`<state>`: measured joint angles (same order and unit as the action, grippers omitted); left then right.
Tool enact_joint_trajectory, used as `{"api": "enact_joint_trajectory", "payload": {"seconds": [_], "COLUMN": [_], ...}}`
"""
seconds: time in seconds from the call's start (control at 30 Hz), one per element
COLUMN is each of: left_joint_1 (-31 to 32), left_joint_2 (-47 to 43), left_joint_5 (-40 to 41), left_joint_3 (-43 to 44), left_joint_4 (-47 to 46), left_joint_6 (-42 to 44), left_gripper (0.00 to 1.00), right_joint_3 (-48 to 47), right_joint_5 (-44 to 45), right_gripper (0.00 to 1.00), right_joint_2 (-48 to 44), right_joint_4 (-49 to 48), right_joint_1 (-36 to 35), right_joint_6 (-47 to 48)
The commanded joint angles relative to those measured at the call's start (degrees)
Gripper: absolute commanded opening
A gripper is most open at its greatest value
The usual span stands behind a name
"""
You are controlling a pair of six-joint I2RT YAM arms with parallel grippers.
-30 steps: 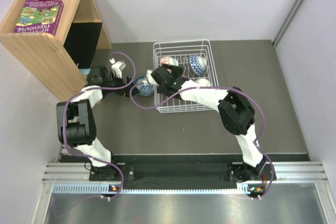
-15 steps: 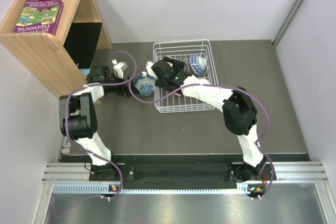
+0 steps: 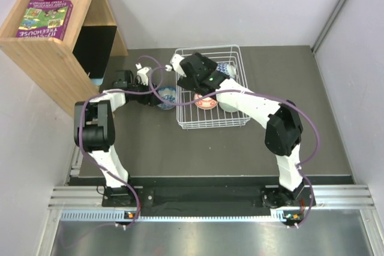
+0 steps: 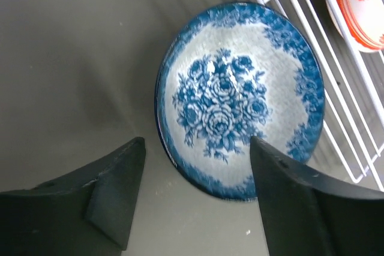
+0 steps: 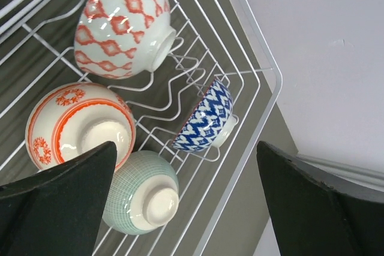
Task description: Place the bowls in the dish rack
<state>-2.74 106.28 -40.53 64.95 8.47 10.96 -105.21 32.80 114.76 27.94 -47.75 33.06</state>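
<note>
The white wire dish rack [image 3: 231, 121] holds the red-and-white patterned bowl [image 5: 123, 22], the orange-red bowl [image 5: 72, 121], the pale green bowl [image 5: 141, 193] and a blue-and-white zigzag bowl [image 5: 207, 118]. The blue-and-white floral bowl [image 4: 240, 97] sits on the table outside the rack's left side [image 3: 167, 95], its inside facing my left wrist camera. My left gripper [image 4: 195, 208] is open just short of this bowl, apart from it. My right gripper [image 5: 186, 148] is open and empty above the rack's back left corner [image 3: 180, 67].
A wooden shelf [image 3: 54, 46] with a purple box [image 3: 45, 19] stands at the back left, close behind my left arm. The rack's wires [image 4: 336, 88] run right beside the floral bowl. Walls close the back and right.
My right arm has lifted away from the orange-red bowl and swung back over the rack's back left corner. My left gripper has reached forward to the floral bowl, which now lies against the rack.
</note>
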Motion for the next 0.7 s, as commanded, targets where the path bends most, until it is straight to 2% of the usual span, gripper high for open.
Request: {"api": "enact_joint_trajectory", "payload": {"seconds": [0.0, 0.27, 0.33, 0.47, 0.63, 0.67], "left_joint_1": [1.3, 2.3, 2.3, 2.5, 2.6, 2.6], "left_joint_2": [1.2, 2.4, 2.4, 2.6, 2.7, 2.4], "left_joint_5": [1.9, 2.5, 2.6, 2.5, 1.0, 0.6], "left_joint_3": [3.0, 3.3, 3.4, 3.8, 4.9, 5.0], "left_joint_4": [0.4, 0.8, 0.9, 1.6, 3.1, 3.5], "left_joint_6": [-0.2, 0.1, 0.4, 0.6, 0.6, 0.5], "left_gripper": [0.70, 0.27, 0.21, 0.01, 0.00, 0.00], "right_joint_3": [-4.1, -4.0, -3.9, -1.9, 0.0, -0.3], "right_joint_5": [-2.2, 0.2, 0.2, -3.2, -9.0, -12.5], "right_gripper": [1.00, 1.00, 1.00, 1.00, 1.00, 0.99], "right_joint_2": [-4.6, -6.0, -6.3, -7.7, -8.2, -8.1], "right_joint_4": [0.5, -0.9, -0.9, 0.0, 3.9, 6.5], "right_joint_1": [2.8, 7.2, 8.0, 10.3, 10.9, 11.0], "right_joint_6": [-4.8, -7.2, -7.4, -8.2, -7.0, -6.7]}}
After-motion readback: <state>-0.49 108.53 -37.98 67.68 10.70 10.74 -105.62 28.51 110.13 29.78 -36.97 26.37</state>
